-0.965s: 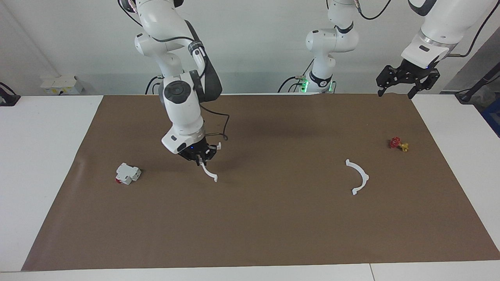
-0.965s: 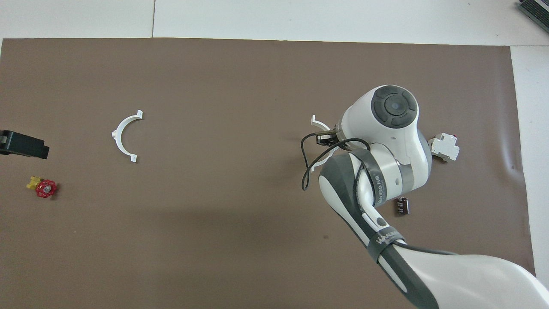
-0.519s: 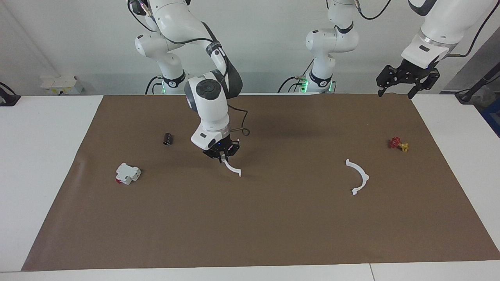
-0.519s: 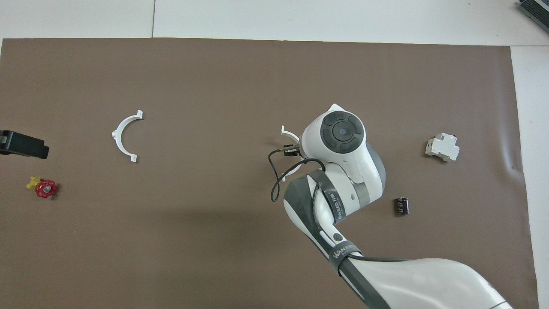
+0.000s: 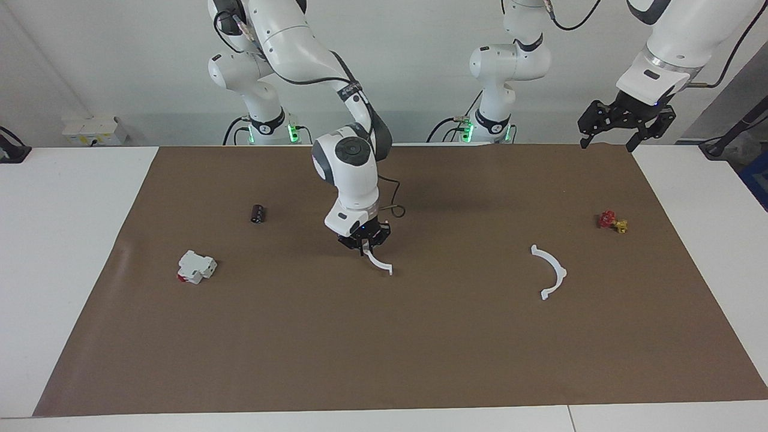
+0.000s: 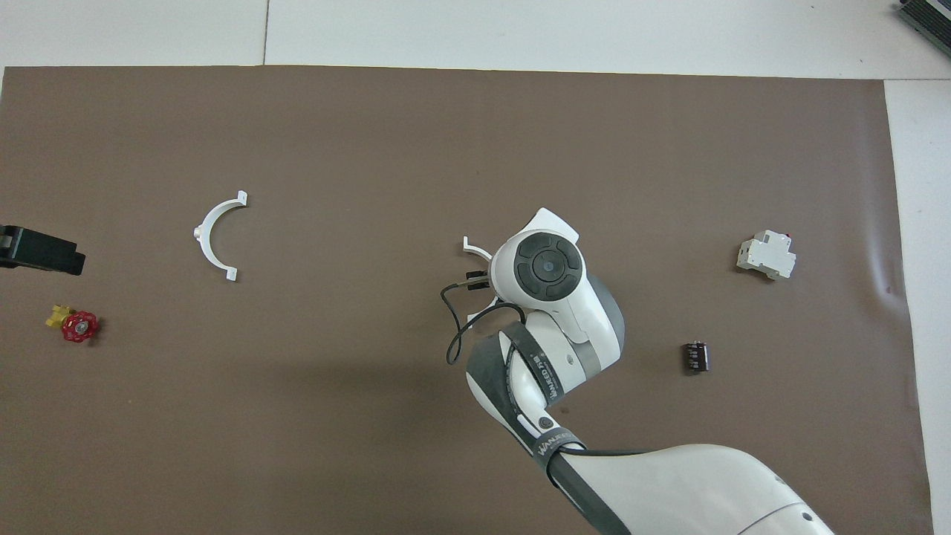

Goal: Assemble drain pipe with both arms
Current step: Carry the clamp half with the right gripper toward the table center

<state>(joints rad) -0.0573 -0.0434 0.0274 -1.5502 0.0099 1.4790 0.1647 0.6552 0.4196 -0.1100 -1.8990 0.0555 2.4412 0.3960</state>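
My right gripper (image 5: 364, 247) is shut on one white half-ring arc (image 5: 380, 264) of the drain pipe. It holds the arc low over the middle of the brown mat (image 5: 420, 348), with the arc's lower end close to the mat. In the overhead view the right arm's wrist covers most of this arc (image 6: 469, 244) and the gripper (image 6: 476, 279). The second white half-ring arc (image 5: 551, 271) lies flat on the mat toward the left arm's end and also shows in the overhead view (image 6: 215, 236). My left gripper (image 5: 607, 139) is open and empty, and waits in the air over the mat's side edge at the left arm's end.
A white blocky part with a red end (image 5: 195, 267) and a small black cylinder (image 5: 258, 213) lie toward the right arm's end. A small red-and-yellow valve (image 5: 612, 221) lies near the mat's edge at the left arm's end, nearer to the robots than the second arc.
My right gripper has carried its arc from near the white blocky part toward the middle of the mat, uncovering the black cylinder. The left arm and the second arc have not moved.
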